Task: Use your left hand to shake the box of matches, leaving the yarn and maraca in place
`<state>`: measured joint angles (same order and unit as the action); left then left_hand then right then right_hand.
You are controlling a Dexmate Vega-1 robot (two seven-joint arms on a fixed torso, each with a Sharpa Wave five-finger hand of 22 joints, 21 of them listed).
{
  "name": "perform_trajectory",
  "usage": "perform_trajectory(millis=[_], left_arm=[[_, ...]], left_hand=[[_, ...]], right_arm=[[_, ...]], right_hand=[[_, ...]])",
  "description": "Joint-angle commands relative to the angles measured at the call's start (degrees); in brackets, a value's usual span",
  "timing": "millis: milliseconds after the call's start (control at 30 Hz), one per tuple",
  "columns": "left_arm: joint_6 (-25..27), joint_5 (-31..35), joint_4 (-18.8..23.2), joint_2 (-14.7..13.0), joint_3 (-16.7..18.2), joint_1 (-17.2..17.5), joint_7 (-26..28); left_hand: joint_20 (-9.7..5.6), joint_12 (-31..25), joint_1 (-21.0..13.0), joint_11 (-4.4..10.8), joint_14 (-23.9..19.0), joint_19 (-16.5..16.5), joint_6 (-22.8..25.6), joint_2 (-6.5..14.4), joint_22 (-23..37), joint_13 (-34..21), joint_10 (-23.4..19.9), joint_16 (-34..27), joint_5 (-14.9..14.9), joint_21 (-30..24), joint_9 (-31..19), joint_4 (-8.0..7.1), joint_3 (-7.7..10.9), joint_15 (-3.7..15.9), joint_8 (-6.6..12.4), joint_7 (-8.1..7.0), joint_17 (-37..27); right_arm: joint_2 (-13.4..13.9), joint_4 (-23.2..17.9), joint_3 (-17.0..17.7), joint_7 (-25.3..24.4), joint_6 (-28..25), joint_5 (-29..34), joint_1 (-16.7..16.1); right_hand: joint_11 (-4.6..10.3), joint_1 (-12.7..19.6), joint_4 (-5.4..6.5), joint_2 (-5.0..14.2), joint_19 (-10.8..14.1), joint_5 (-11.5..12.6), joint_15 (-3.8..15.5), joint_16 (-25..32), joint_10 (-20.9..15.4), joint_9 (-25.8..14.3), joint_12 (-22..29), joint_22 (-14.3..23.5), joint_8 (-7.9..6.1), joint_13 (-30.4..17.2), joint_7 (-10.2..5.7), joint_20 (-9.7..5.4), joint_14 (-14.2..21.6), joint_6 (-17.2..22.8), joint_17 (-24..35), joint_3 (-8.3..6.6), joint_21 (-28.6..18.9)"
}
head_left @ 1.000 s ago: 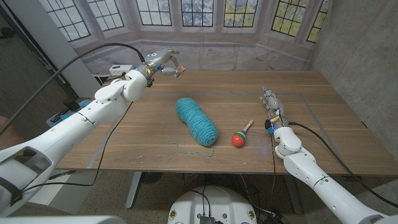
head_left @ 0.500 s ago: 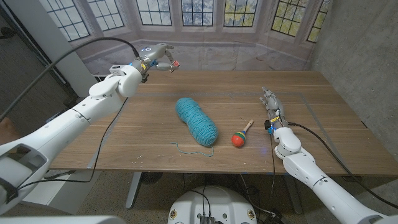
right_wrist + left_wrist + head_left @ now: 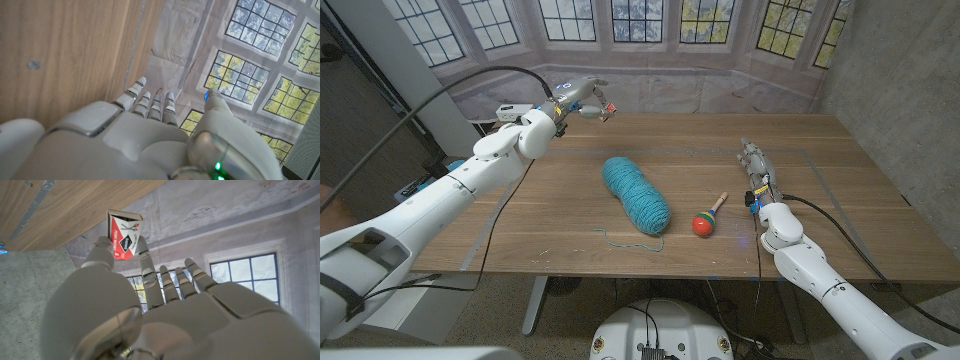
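My left hand point(image 3: 578, 98) is raised above the table's far left part and pinches the box of matches point(image 3: 605, 110) between thumb and a finger. In the left wrist view the red and white matchbox point(image 3: 124, 235) stands at my fingertips, off the wood. The teal yarn skein point(image 3: 635, 194) lies in the middle of the table with a loose strand trailing toward the front. The maraca point(image 3: 708, 216), red-headed with a wooden handle, lies to its right. My right hand point(image 3: 757, 167) is held edge-down above the table's right, fingers straight, holding nothing.
The wooden table point(image 3: 820, 160) has a thin taped outline on its surface. Windows and a draped cloth sit behind the far edge. A cable hangs from my left arm point(image 3: 470, 175).
My left hand swung left and back with the matchbox, then returned right to about where it was a second ago. Yarn, maraca and right hand have not moved.
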<state>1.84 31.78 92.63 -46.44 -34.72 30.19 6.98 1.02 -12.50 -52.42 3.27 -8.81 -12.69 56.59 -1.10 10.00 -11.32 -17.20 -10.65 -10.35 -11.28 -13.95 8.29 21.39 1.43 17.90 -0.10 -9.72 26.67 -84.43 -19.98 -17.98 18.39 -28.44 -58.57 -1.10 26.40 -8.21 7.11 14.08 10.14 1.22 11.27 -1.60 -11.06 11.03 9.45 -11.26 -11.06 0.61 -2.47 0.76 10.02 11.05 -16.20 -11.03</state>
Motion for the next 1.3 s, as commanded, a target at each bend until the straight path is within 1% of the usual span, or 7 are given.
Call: perform_trajectory(millis=[33,333,867,1300], left_arm=[[-2.57,-1.68,-3.37,3.40,-2.99,-1.00,-0.46],[-4.33,-1.73,-3.69,4.71,-4.75,-1.45,-1.41],[-7.54,-2.74,-6.21,7.96,-8.06,-2.01,-3.69],[-8.36,-4.68,-6.24,8.66,-8.65,-0.89,-5.42]], left_hand=[[0.12,0.03,-2.24,0.16,-0.32,-0.01,0.19,2.64,0.32,-0.30,-0.26,0.23,-0.33,-0.26,-0.21,0.26,-0.09,-0.10,-0.16,-0.18,-0.21],[0.21,0.06,-2.05,0.05,-0.27,0.03,0.10,2.71,0.33,-0.31,-0.21,0.24,-0.33,-0.26,-0.23,0.18,-0.14,-0.13,-0.28,-0.03,-0.22],[0.19,0.08,-1.80,-0.01,-0.23,0.16,0.21,2.82,0.33,-0.32,-0.21,0.24,-0.36,-0.24,-0.30,0.13,-0.21,-0.17,-0.35,0.14,-0.23],[0.28,0.08,-1.63,-0.18,-0.26,0.33,0.05,2.88,0.34,-0.32,-0.23,0.22,-0.39,-0.20,-0.38,0.11,-0.25,-0.23,-0.47,0.22,-0.23]], right_arm=[[-0.30,0.32,0.09,0.24,0.08,-0.30,0.62],[-0.50,0.68,0.34,0.18,0.71,-0.43,0.69],[-0.26,0.06,1.20,-0.80,1.17,-0.51,-0.49],[0.19,-0.48,1.54,-1.09,0.69,-0.58,-1.08]], right_hand=[[-0.43,0.46,-0.06,0.07,0.37,0.01,-0.50,0.53,0.23,-0.09,0.33,0.24,-0.06,-0.15,0.15,-0.28,0.21,0.50,0.24,0.11,0.10],[-0.53,0.49,-0.07,0.09,0.38,0.02,-0.50,0.53,0.22,-0.09,0.33,0.24,-0.05,-0.15,0.14,-0.30,0.21,0.50,0.23,0.12,0.10],[-0.56,0.54,-0.06,0.14,0.36,0.02,-0.57,0.52,0.21,-0.09,0.33,0.24,-0.03,-0.15,0.20,-0.25,0.19,0.48,0.24,0.14,0.11],[-0.47,0.60,-0.08,0.17,0.32,0.03,-0.59,0.51,0.17,-0.09,0.35,0.24,-0.04,-0.16,0.14,-0.23,0.18,0.51,0.23,0.15,0.13]])
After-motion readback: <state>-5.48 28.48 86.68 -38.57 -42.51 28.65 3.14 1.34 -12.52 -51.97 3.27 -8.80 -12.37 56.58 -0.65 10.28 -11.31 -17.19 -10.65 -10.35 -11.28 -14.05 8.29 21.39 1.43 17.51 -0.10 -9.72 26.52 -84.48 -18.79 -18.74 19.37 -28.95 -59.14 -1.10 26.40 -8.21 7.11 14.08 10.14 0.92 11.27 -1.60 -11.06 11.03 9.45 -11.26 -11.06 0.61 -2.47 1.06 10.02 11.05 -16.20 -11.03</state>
